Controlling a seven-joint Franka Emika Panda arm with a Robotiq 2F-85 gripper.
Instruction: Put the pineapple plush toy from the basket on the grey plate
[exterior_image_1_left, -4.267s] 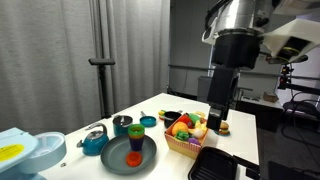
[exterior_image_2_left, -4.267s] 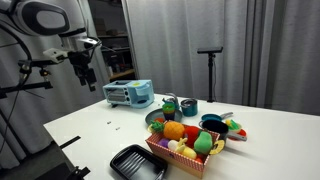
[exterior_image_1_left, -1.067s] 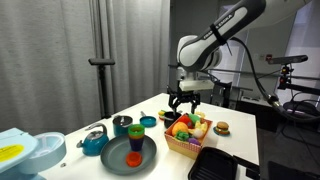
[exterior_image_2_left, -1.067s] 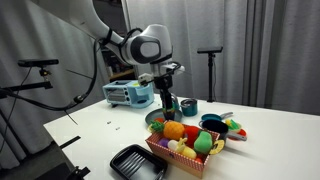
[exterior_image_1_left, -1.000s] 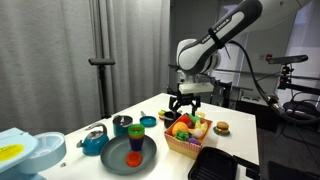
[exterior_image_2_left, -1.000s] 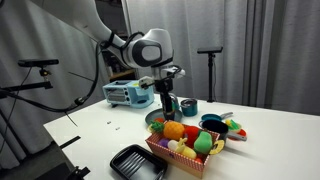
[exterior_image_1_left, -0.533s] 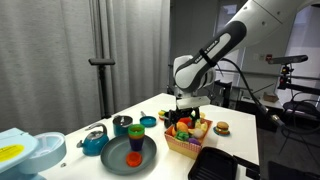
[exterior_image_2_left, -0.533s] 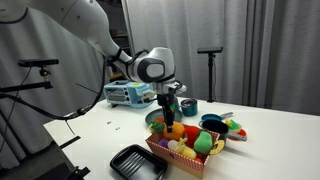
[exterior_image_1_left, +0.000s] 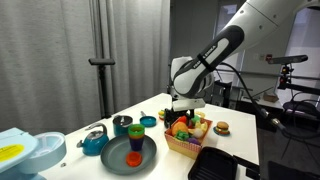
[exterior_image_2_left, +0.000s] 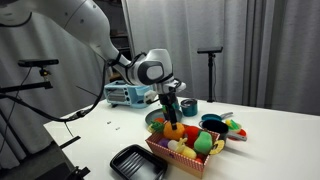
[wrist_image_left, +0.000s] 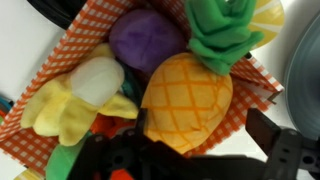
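The pineapple plush toy (wrist_image_left: 185, 100) is yellow-orange with a green tuft and lies in the basket (exterior_image_1_left: 190, 142) on a red-checked cloth. It also shows in an exterior view (exterior_image_2_left: 175, 130). My gripper (wrist_image_left: 190, 148) is open, low over the basket, with one finger on each side of the pineapple's lower end; a gap shows at the right finger. In both exterior views the gripper (exterior_image_1_left: 183, 118) (exterior_image_2_left: 172, 118) hangs just above the basket (exterior_image_2_left: 185, 158). The grey plate (exterior_image_1_left: 130, 155) lies beside the basket and carries a red piece and a small cup.
A purple plush (wrist_image_left: 148, 40) and a yellow banana plush (wrist_image_left: 75, 100) crowd the pineapple. A black tray (exterior_image_1_left: 215, 166) lies in front of the basket. A teal bowl (exterior_image_1_left: 95, 144), cups (exterior_image_1_left: 122, 125) and a toaster (exterior_image_2_left: 128, 93) stand around.
The arm has come down and the gripper has moved down and across from well to the side of the basket to just over the toys. The toys and dishes have not moved.
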